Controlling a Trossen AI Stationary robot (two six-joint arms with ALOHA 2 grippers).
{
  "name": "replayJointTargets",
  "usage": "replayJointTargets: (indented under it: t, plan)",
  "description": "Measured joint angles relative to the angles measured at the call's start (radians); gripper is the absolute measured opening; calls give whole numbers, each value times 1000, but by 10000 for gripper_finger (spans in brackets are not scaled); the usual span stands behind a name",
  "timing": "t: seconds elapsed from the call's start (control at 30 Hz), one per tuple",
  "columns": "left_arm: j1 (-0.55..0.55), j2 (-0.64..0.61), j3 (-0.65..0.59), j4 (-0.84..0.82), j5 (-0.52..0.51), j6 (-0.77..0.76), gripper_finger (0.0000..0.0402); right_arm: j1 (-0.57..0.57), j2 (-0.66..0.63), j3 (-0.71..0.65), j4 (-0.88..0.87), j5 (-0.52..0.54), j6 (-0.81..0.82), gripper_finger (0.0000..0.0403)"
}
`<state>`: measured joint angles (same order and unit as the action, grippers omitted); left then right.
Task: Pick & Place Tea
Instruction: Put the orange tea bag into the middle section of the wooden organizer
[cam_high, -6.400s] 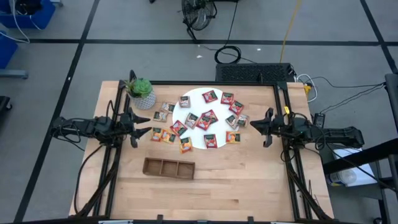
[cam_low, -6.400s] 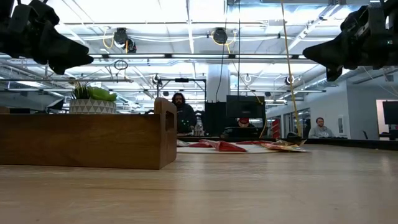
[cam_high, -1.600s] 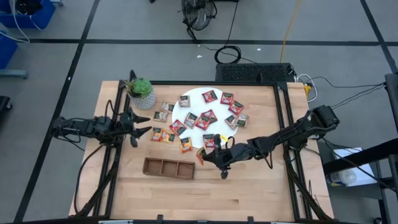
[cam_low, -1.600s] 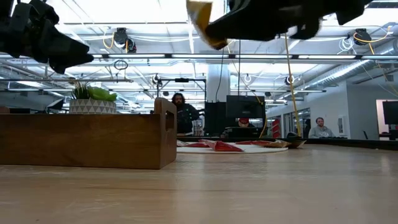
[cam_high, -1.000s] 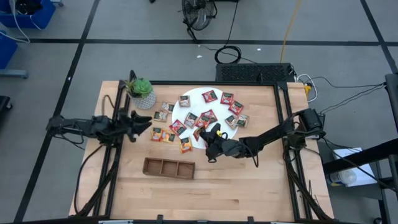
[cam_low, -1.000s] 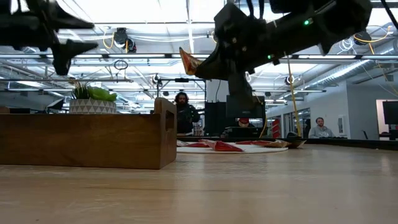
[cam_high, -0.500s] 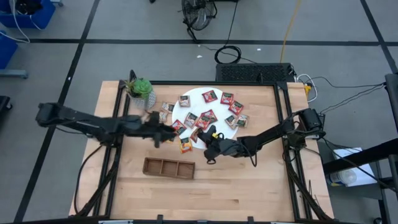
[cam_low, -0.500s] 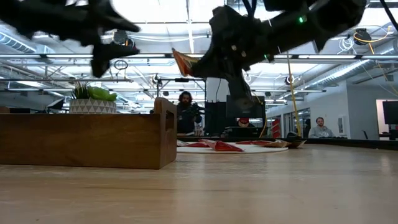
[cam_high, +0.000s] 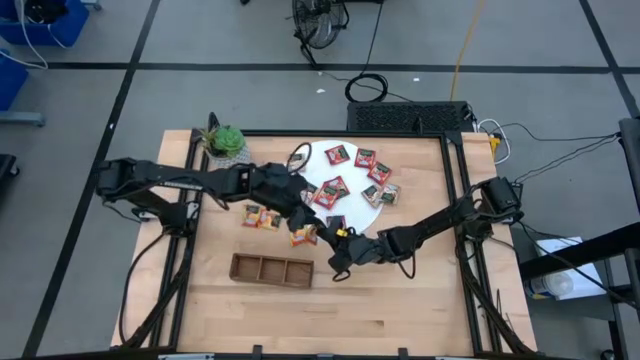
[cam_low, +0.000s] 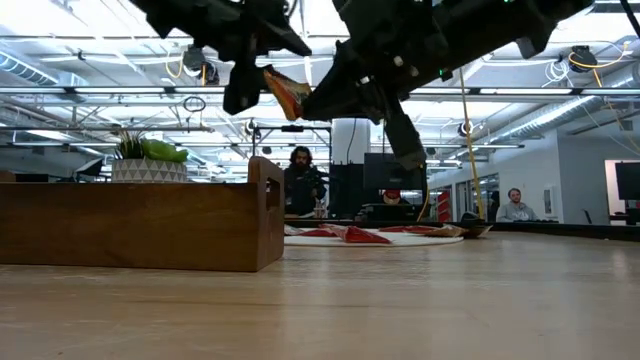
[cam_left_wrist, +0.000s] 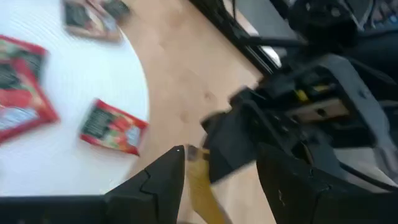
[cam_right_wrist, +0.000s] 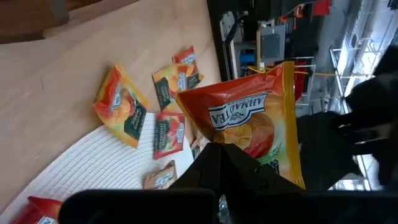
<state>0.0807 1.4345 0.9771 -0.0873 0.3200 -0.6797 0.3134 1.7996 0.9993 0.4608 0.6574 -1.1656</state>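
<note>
1. Right gripper (cam_high: 322, 236) is up off the tabletop, just off the near edge of the white disc (cam_high: 352, 212), clenched on an orange sachet (cam_right_wrist: 249, 132) pinched by its lower edge, label readable in the right wrist view.
2. Left gripper (cam_high: 303, 222) has its fingers spread apart, right beside that held sachet; in the left wrist view the sachet's yellow edge (cam_left_wrist: 202, 180) shows between the two dark fingers (cam_left_wrist: 163, 180).
3. Low view: both grippers hang well above the wood, sachet (cam_low: 284, 91) raised between them, plenty of clear air below.
4. The rest of the tea lies flat: red sachets (cam_high: 337, 154) on the disc toward the far edge of the tabletop, a few orange ones (cam_high: 258, 216) on bare wood at the disc's left side.
5. Wooden tray (cam_high: 271, 269) sits nearer the front edge, left of the grippers, apart from them.
6. Potted plant (cam_high: 225, 143) stands at the far left corner.
7. Wide bare tabletop (cam_high: 400, 310) along the front edge and toward the right corner.
</note>
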Motion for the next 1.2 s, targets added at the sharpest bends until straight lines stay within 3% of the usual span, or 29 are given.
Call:
replayJointTargets:
  t: [0.2,0.47,1.2]
  plan:
    - [-27,33,25,-28,35,-12,200,-2,0,0,-11,26,-5,0]
    - [-32,33,25,-85,-97,24,200,4,0,0,-1,29,1,0]
    - [0,16,24,-121,-76,59,200,16,0,0,-2,48,47,0]
